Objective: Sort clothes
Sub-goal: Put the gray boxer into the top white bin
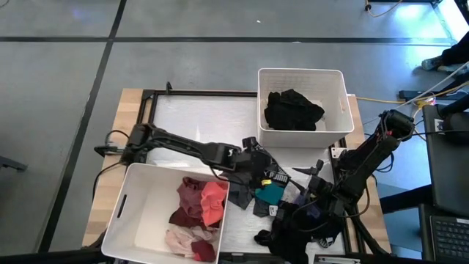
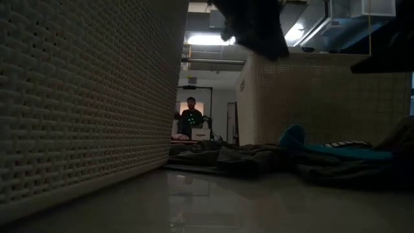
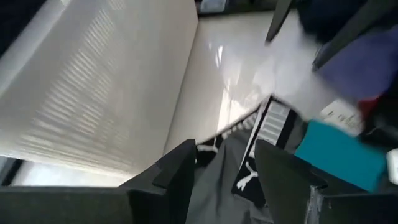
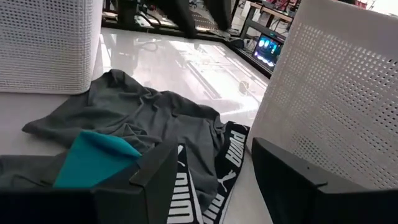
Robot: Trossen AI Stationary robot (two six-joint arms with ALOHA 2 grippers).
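Near the lower middle of the overhead frame, your left gripper (image 1: 258, 170) hangs over the loose pile of clothes (image 1: 289, 213), its two dark fingers (image 3: 177, 177) spread apart with a grey garment (image 3: 214, 193) showing in the gap between them; nothing is pinched that you can see. That garment is soft, creased knit with a black elastic waistband (image 4: 230, 155) carrying white lettering. Just beside it lies a flat teal piece (image 4: 93, 155) with crisp folded edges.

Your right gripper (image 1: 314, 192) sits low right of centre, just past the pile, its blunt black fingers (image 4: 283, 171) held wide with nothing between them.

Lower left in the overhead frame, one white bin (image 1: 135, 213) holds crumpled pink, red and maroon fabric (image 1: 199, 213). A second white bin (image 1: 338, 103), upper right of centre, holds a bunched black heap (image 1: 293, 110). Both bins are rectangular plastic with finely perforated, mesh-like walls. They stand on a glossy white tabletop (image 1: 198, 121) that reflects light.

Far back in the level view, a person (image 2: 190, 118) stands in a doorway.
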